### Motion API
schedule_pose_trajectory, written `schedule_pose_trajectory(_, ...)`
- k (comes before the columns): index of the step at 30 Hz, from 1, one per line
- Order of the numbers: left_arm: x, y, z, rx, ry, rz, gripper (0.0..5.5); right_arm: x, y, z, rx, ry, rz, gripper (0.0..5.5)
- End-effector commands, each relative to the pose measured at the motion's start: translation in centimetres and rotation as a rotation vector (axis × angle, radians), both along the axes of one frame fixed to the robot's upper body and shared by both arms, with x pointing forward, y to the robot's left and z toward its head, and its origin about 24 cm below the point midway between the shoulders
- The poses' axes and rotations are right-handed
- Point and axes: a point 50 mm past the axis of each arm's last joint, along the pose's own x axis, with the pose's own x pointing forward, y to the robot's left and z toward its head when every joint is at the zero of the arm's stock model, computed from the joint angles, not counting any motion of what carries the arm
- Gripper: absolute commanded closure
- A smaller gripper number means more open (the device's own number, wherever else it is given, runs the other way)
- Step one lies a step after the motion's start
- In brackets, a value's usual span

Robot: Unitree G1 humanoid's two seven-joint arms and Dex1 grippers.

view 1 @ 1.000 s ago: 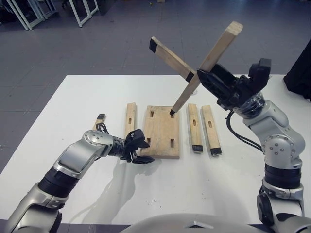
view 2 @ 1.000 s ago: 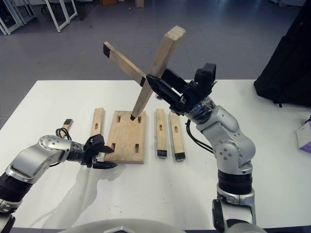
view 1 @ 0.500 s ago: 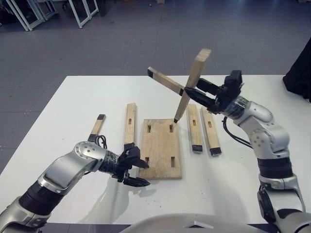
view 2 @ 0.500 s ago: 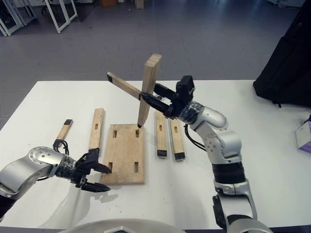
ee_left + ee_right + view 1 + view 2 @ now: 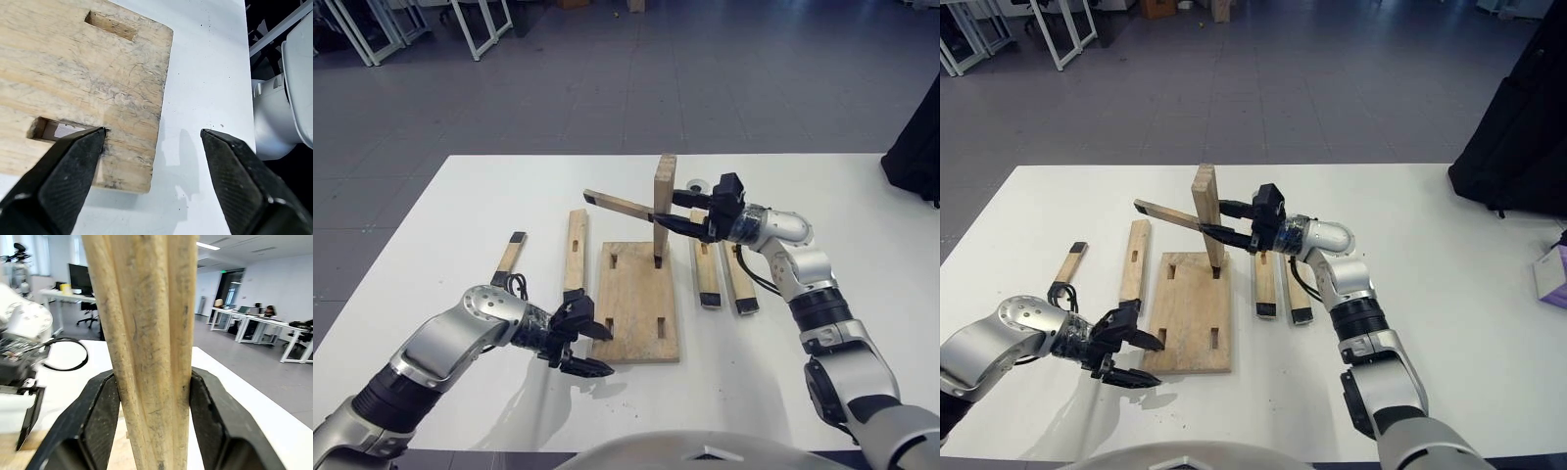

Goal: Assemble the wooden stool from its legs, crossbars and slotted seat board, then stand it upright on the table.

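The slotted seat board [image 5: 636, 299] lies flat on the white table [image 5: 773, 392]. My right gripper [image 5: 675, 211] is shut on a wooden leg [image 5: 663, 206] that stands nearly upright, its lower end at the board's far right slot. A crossbar [image 5: 617, 206] with a black tip is joined to that leg at one end and sticks out to the left. In the right wrist view the leg [image 5: 146, 333] sits clamped between both fingers [image 5: 102, 426]. My left gripper [image 5: 596, 350] is open at the board's near left corner. One of its fingertips [image 5: 73, 161] rests by a slot, the other over the bare table.
A loose slotted leg [image 5: 576, 250] and a short black-tipped piece [image 5: 510, 255] lie left of the board. Two more legs [image 5: 705, 264] [image 5: 739, 274] lie right of it, under my right arm. A purple box [image 5: 1552, 274] sits at the table's right edge.
My right arm has swung the leg and crossbar down from a raised tilt to nearly upright over the far right slot. My left gripper pulled the board nearer to me by its near corner, then held still.
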Motion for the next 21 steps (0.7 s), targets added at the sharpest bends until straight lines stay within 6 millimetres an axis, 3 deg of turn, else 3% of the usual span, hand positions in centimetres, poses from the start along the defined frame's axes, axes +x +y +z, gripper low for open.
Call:
schedule_pose_trajectory(1, -0.5, 1.0, -1.5, 0.097, 0.028, 0.063, 1.90, -0.7, -1.4, -1.9, -0.078, 0.143, 0.083, 3.49)
schedule_pose_trajectory(11, -0.9, 0.0, -2.2, 0.089, 0.025, 0.055, 1.90, 1.1, -3.3, -4.1, -0.105, 0.252, -0.085, 3.50)
schedule_pose_trajectory(21, -1.6, -0.6, -2.8, 0.080, 0.027, 0.044, 1.90, -0.8, -5.6, -7.5, -0.284, 0.387, -0.038, 3.50)
